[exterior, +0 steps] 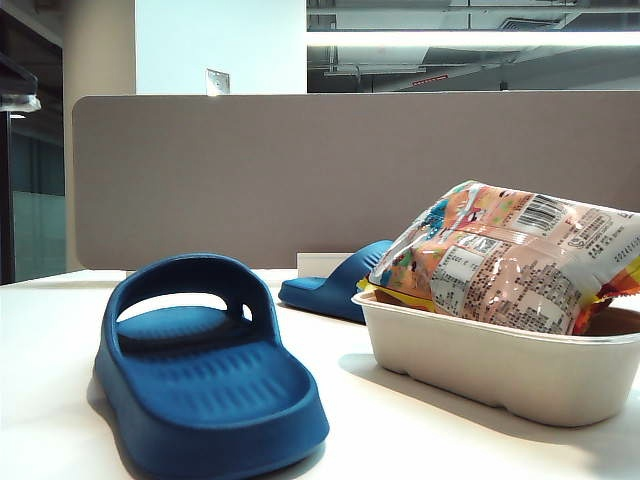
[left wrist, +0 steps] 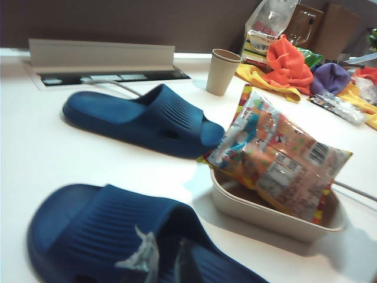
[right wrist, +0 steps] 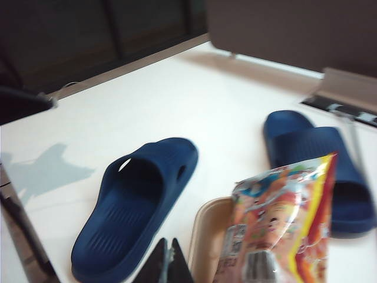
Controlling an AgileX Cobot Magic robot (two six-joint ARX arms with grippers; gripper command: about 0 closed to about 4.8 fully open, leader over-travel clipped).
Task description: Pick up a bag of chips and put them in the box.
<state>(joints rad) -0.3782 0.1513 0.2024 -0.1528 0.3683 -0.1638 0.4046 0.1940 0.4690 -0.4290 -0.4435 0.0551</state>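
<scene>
Bag of chips (exterior: 505, 258) lies in the box (exterior: 500, 365), tilted: its lower end is down inside the tray, its upper end leans out over the rim on the side toward the far slipper (left wrist: 138, 118). Nothing grips it.

Left hand (left wrist: 162, 262): only the fingertips show at the edge of the left wrist view, above the near slipper (left wrist: 118, 236), well apart from the box. The tips stand close together, nearly shut, with a small pale crumpled piece between them.

Right hand (right wrist: 168, 262): dark fingertips show close together just beside the box rim (right wrist: 203, 242), between the box and the near slipper. They look closed and empty. Only a gripper's tip appears in the exterior view, at its left edge.

Judgement: the placing step looks done, with the bag released and both hands clear of it. The task is at or near its end.

Next move, if any: the bag overhangs the rim, so a light push on its raised end would seat it flat. Otherwise the arms need only stay clear of the box. Risk: brushing the overhanging end could tip the bag out onto the worktop (exterior: 400, 440).
</scene>
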